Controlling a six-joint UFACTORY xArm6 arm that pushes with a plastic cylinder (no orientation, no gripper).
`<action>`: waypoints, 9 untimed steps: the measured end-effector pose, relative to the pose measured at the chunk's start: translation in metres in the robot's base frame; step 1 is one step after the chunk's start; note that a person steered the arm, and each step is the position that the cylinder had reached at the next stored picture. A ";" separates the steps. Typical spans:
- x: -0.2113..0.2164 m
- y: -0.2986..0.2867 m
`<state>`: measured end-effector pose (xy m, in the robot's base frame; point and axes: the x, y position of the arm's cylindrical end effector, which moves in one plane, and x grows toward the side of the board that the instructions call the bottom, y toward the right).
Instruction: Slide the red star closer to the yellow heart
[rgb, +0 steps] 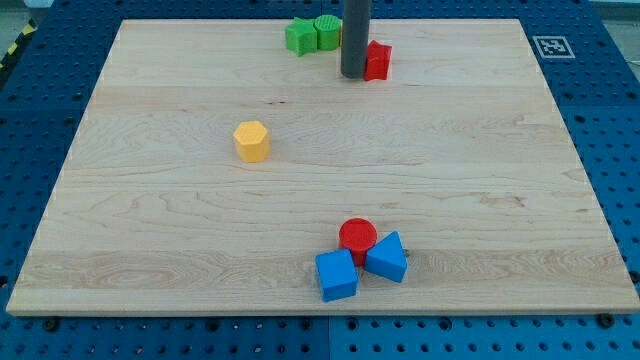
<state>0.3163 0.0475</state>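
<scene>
The red star (378, 60) lies near the view's top, right of centre, partly hidden by my rod. My tip (352, 76) rests on the board touching the star's left side. A chunky yellow block (252, 140) sits alone left of centre, well down and to the left of the star; its outline looks many-sided and I cannot make out a heart shape.
Two green blocks (299, 37) (327, 31) sit side by side at the top edge, just left of my rod. Near the view's bottom a red round block (358, 236), a blue cube (336, 275) and another blue block (387, 258) are clustered together.
</scene>
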 end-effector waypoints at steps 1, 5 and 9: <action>0.040 0.038; 0.010 0.063; -0.004 0.032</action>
<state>0.3120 0.0796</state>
